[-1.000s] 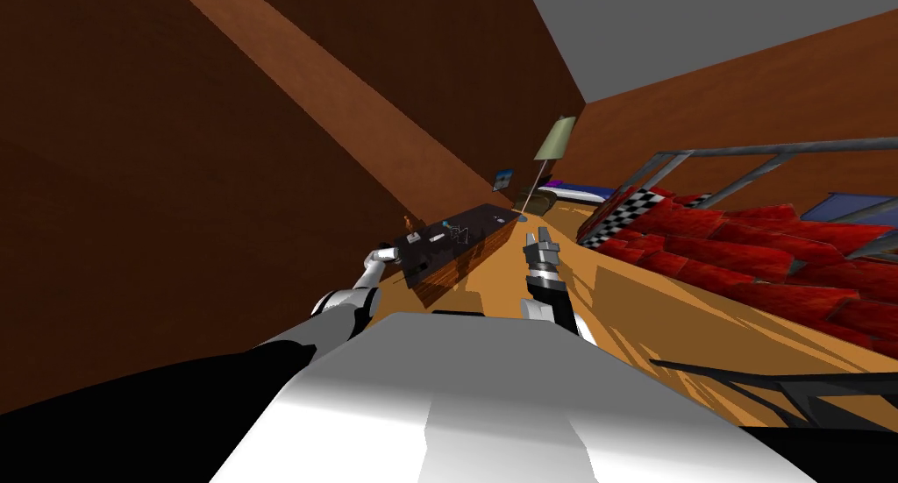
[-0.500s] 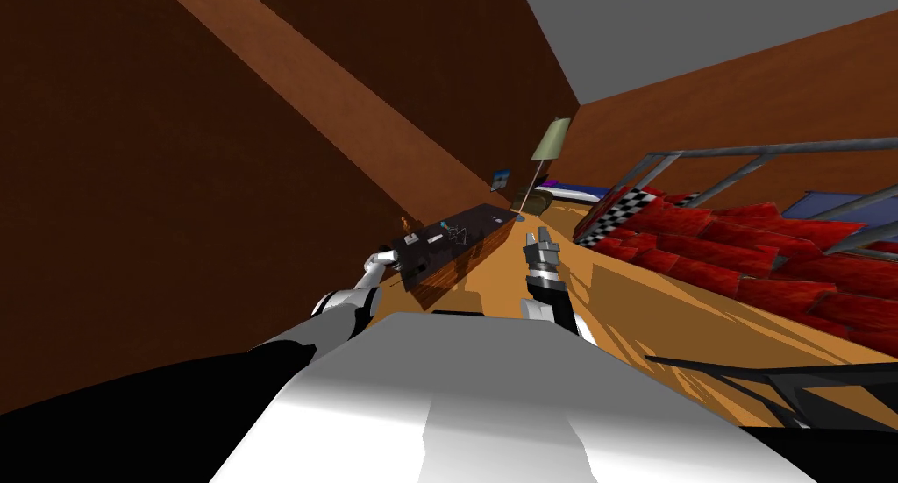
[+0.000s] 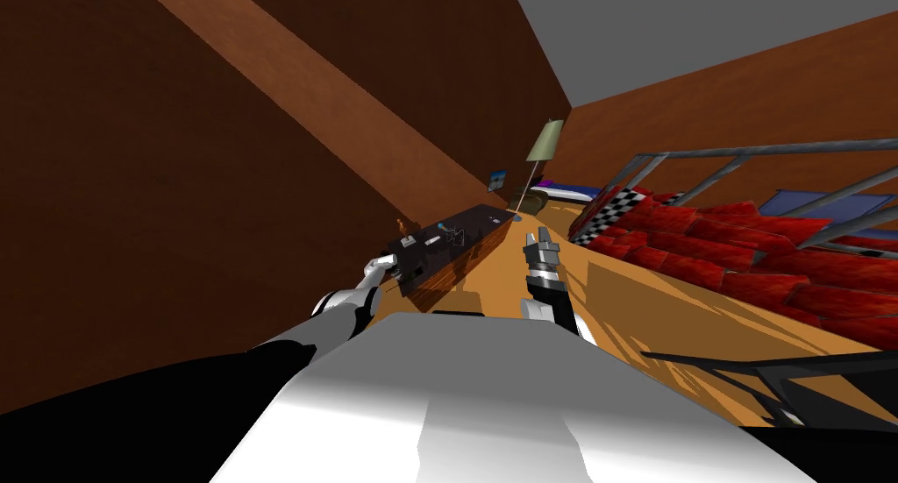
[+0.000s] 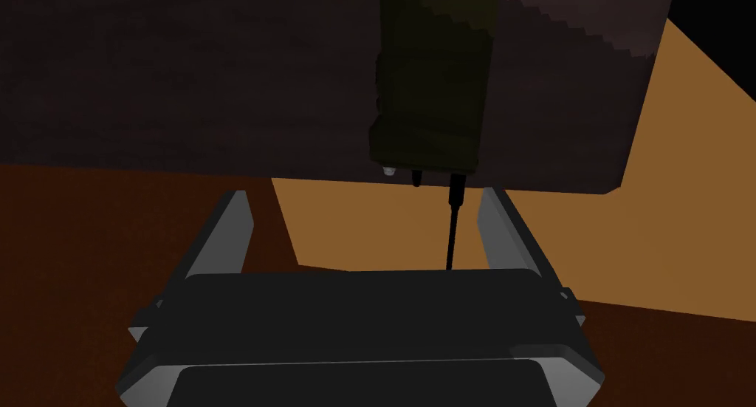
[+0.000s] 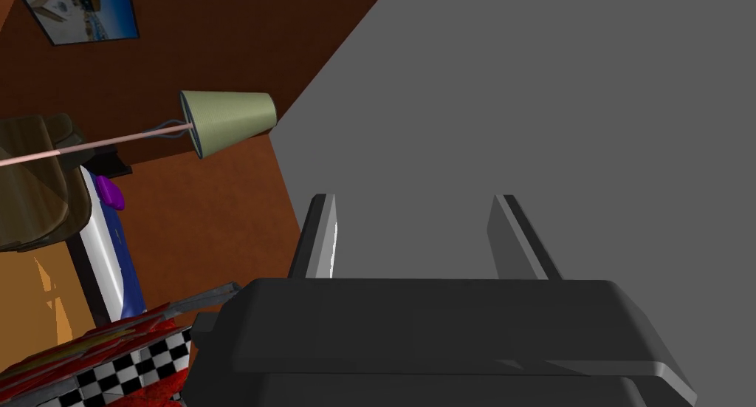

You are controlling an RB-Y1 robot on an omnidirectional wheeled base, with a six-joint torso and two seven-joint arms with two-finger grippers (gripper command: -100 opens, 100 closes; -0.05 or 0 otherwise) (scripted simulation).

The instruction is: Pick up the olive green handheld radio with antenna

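The olive green radio (image 4: 432,92) lies on a dark table top (image 4: 184,77), with one end at the table's near edge. Its thin black antenna (image 4: 452,225) sticks out past that edge, runs between my left gripper's fingers and stays close to one finger (image 4: 506,225). My left gripper (image 4: 364,196) is open just short of the radio's body and touches nothing. In the head view the left gripper (image 3: 393,263) is at the near end of the dark table (image 3: 456,232). My right gripper (image 3: 539,241) is raised over the orange floor, and the right gripper (image 5: 413,225) is open and empty.
Several small items sit further along the table. A brown wall runs close on my left. A floor lamp (image 3: 545,145) stands past the table's far end. Red cushions (image 3: 702,241) under a grey metal frame (image 3: 745,153) fill the right side, across the orange floor (image 3: 614,285).
The whole head view has shifted, so I have moved. The table's near end is now closer to my left gripper. The right arm keeps its pose.
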